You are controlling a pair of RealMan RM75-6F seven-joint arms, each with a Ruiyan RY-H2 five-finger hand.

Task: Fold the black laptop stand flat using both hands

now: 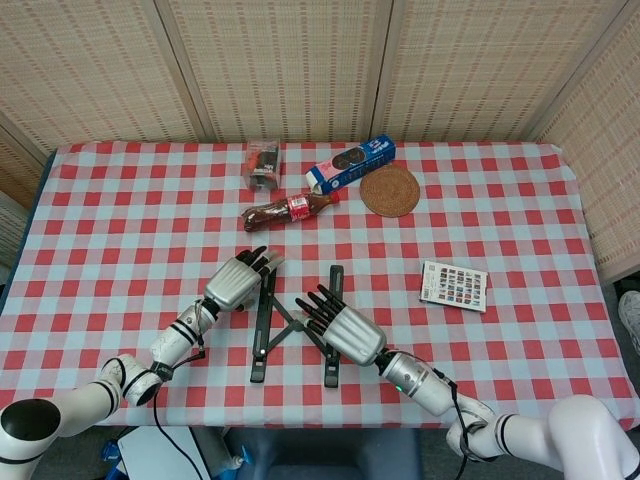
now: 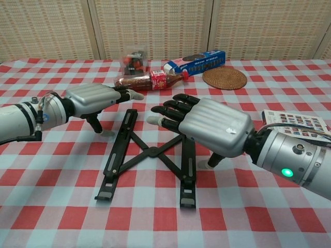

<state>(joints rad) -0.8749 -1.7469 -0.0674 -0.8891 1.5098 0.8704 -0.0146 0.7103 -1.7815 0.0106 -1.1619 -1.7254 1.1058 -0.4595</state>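
The black laptop stand (image 1: 272, 325) (image 2: 150, 153) lies on the checked cloth near the front edge, its two rails spread apart and joined by crossed struts. My left hand (image 1: 238, 283) (image 2: 95, 98) hovers just left of the far end of the left rail, fingers stretched out and thumb pointing down to the cloth, holding nothing. Over the right rail my right hand (image 1: 342, 326) (image 2: 207, 124) hangs palm down with its fingers apart and reaching left toward the crossing; its thumb hangs on the rail's right side. I cannot tell whether either hand touches the stand.
Behind the stand lie a cola bottle (image 1: 288, 210), a blue biscuit box (image 1: 350, 163), a round woven coaster (image 1: 390, 190) and a small clear box (image 1: 262, 165). A card of coloured squares (image 1: 454, 285) lies to the right.
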